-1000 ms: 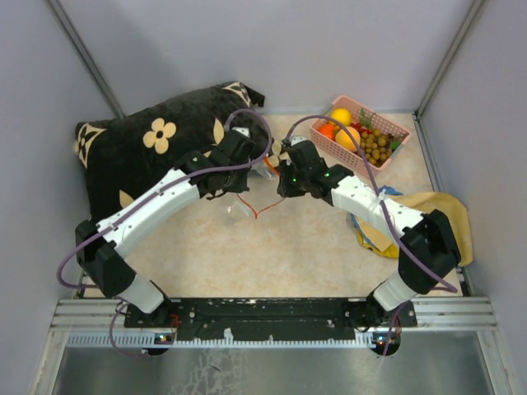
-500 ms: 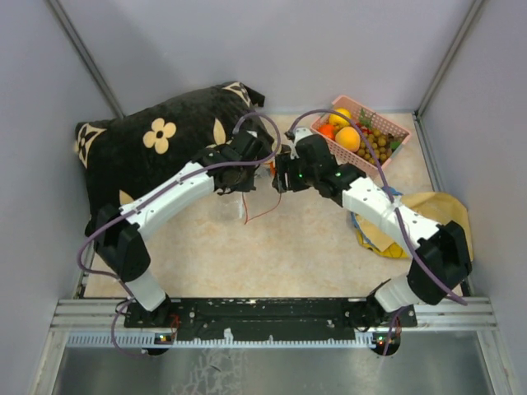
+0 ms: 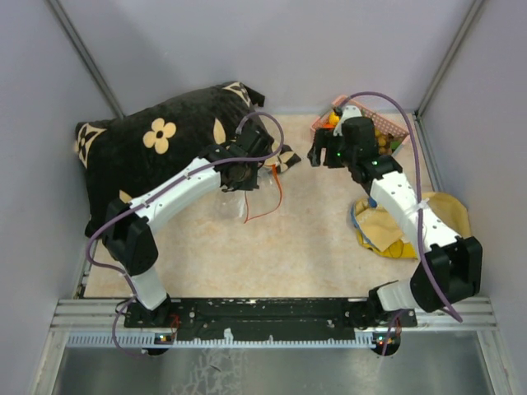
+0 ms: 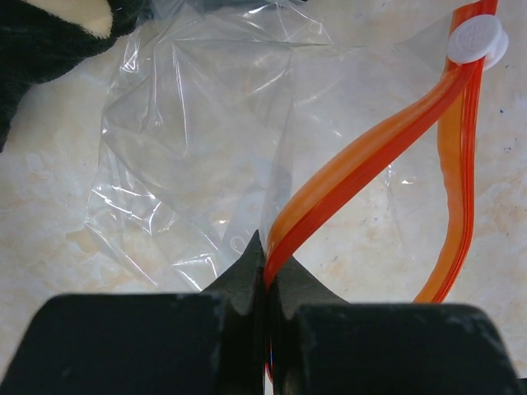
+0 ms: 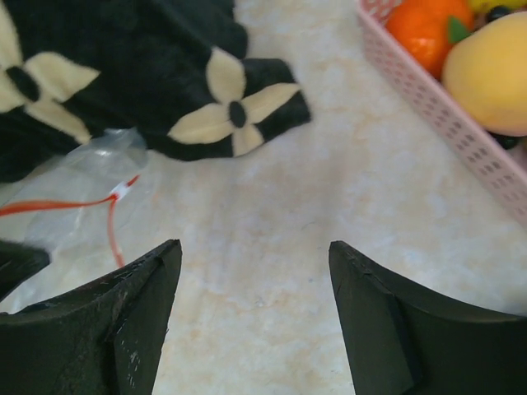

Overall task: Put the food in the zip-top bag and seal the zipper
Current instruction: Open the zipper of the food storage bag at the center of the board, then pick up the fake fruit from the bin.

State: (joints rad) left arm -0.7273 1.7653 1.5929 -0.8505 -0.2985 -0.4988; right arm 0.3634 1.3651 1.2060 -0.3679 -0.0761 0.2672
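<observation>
the left gripper has its fingers clamped on the orange-red zipper of the zip-top bag mid-table, while the right gripper, fingers apart and empty, hovers near the pink basket holding the food at far right.

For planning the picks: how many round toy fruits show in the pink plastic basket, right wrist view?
At least 3: an orange round fruit at the top edge, a larger yellow round fruit right of it, and another yellow one cut off by the top edge, in the pink plastic basket. More may lie outside the picture.
</observation>
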